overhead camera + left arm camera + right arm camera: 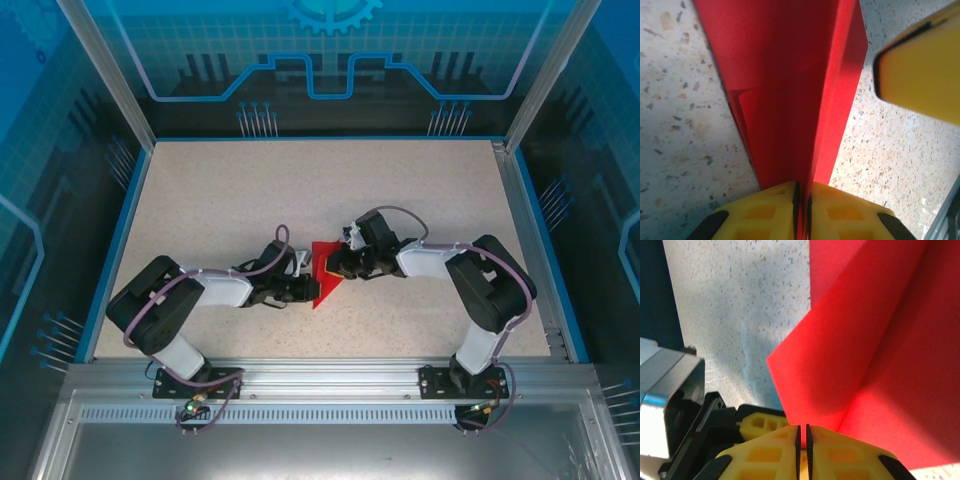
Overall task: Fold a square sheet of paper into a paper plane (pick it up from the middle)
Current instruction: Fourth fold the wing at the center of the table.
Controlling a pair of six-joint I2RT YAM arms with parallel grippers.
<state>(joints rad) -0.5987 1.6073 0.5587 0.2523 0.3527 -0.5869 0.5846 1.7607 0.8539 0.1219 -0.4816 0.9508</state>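
Seen from above, the red paper (324, 285) was too small for me to make out its folds. The left gripper (303, 287) and right gripper (337, 266) covered parts of it. At the left wrist the paper passed beyond the top edge. Its lower end was hidden between pressed-together yellow fingers (775, 210), and another yellow finger was blurred and cut off at the right. At the right wrist the top and right edges cut the paper.

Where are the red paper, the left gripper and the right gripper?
red paper (325, 285), top external view, middle of the sheet.
left gripper (802, 192), left wrist view, between its yellow fingertips.
right gripper (802, 432), right wrist view, between its yellow fingertips.
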